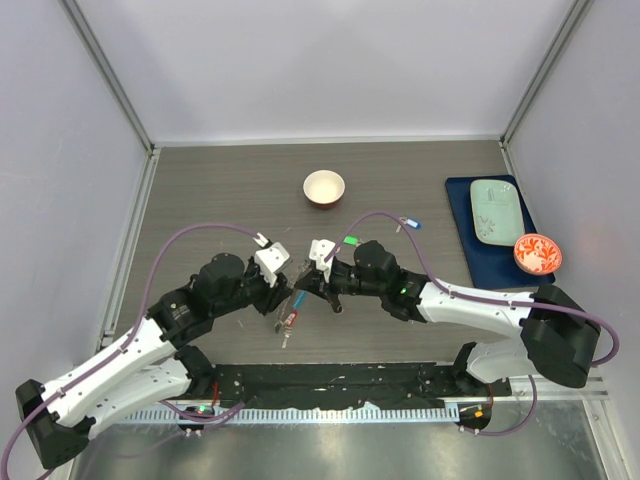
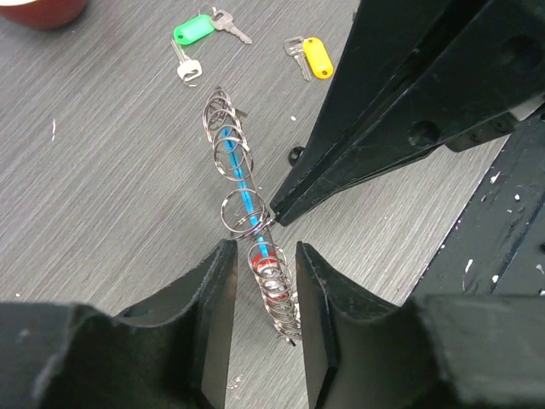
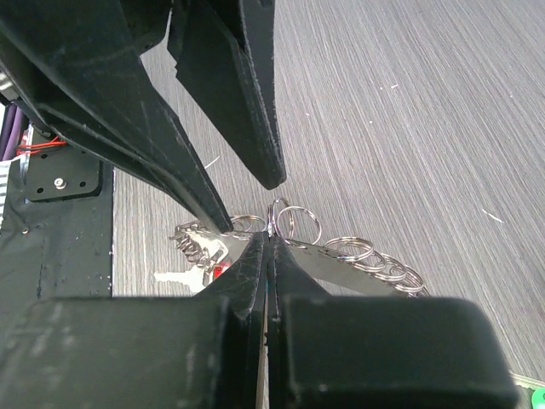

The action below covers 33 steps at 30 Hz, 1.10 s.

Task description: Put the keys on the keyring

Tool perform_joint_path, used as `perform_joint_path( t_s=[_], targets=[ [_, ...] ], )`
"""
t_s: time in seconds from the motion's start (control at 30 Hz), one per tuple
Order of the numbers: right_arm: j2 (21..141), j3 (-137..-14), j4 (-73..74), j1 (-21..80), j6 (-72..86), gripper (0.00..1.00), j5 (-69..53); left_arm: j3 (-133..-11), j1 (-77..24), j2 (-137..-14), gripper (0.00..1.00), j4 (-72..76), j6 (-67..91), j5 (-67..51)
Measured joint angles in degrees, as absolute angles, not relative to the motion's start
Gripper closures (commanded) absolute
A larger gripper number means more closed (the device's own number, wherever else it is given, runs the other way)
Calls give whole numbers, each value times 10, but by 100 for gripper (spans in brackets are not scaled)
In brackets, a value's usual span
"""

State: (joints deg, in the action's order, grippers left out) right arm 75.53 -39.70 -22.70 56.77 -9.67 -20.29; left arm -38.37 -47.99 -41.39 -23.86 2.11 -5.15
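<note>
The keyring (image 2: 232, 153) is a row of small silver rings along a bright-blue strip, held up in the air between both arms (image 1: 292, 306). A key with a red tag (image 2: 271, 288) hangs at its near end. My left gripper (image 2: 264, 251) is open, its jaws on either side of the ring stack with a gap on each side. My right gripper (image 3: 268, 239) is shut on one upright ring of the keyring (image 3: 375, 256). Loose keys lie beyond: one with a green tag (image 2: 194, 32), one with a yellow tag (image 2: 317, 56) and a plain one (image 2: 186, 68).
A small white bowl (image 1: 324, 187) stands at the back middle. A blue-tagged key (image 1: 410, 223) lies right of centre. A dark blue tray (image 1: 462, 215) at the right holds a pale green plate (image 1: 497, 210), with a red patterned bowl (image 1: 537, 253) at its edge.
</note>
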Motion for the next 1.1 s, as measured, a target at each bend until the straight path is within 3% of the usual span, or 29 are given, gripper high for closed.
perform_joint_path(
  t_s=[0.4, 0.63, 0.93, 1.1],
  targets=[
    [755, -397, -229, 568, -98, 99, -223, -363, -480, -415, 50, -216, -39, -51],
    [749, -393, -241, 563, -100, 99, -248, -356, -459, -415, 51, -203, -77, -102],
    [742, -389, -257, 557, -102, 99, -280, -351, -422, -406, 58, -199, -133, -204],
    [742, -388, -257, 555, -103, 99, -291, -350, -393, -391, 73, -199, -157, -260]
  ],
)
